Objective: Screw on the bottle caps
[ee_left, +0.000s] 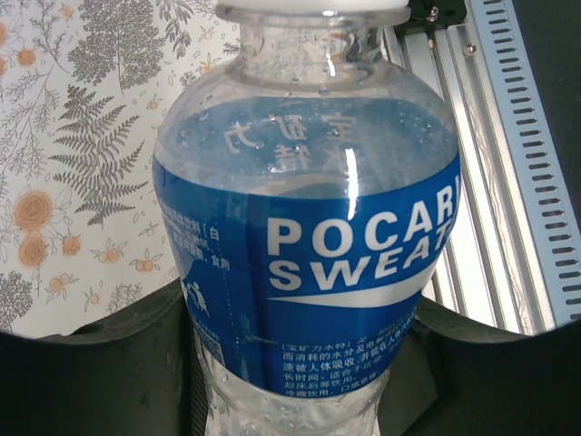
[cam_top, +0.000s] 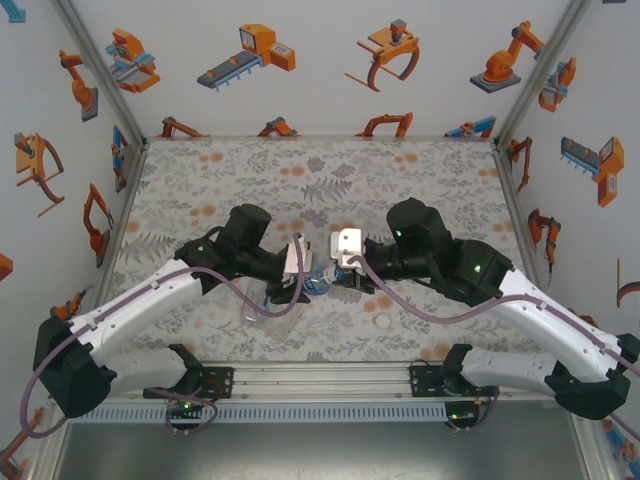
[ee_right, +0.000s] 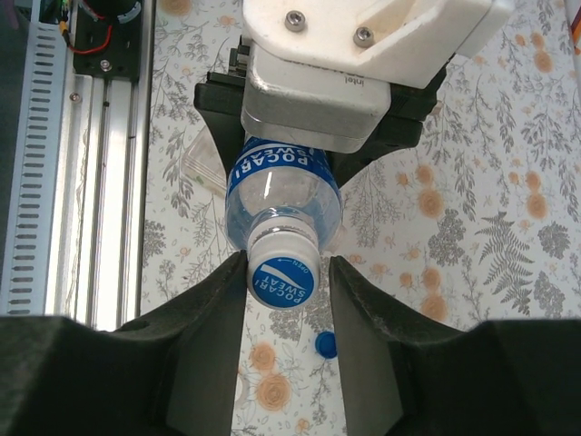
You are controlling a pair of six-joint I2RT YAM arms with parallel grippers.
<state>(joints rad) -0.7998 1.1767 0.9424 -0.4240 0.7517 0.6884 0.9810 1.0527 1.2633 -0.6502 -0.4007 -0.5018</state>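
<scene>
Right wrist view: my right gripper (ee_right: 288, 262) faces the bottle's mouth end-on, and the jaws stand narrow on either side of the cap (ee_right: 282, 277).
Right jaws: one finger lies against the cap's rim and a thin gap shows beside the other, so I cannot tell whether both pads are gripping.
Cap: it has white sides and a blue top with white lettering. It sits on the neck, between my right fingers and just inside their tips.
Bottle (ee_right: 281, 195): clear with a blue label band, held off the table with its neck toward my right gripper and its body in my left.
Left gripper (ee_left: 300, 354): clamped on the bottle's lower body, below the label band. In the left wrist view my dark fingers flank it and the white cap is at the top edge.
Below the bottle: a small blue cap (ee_right: 325, 343) lies loose on the floral table (ee_right: 472, 209), just under the held cap and clear of my fingers.
Top external: both my arms meet nose to nose at mid-table with the bottle between them. A small white ring (cam_top: 383, 322) lies on the cloth on my right arm's side.
</scene>
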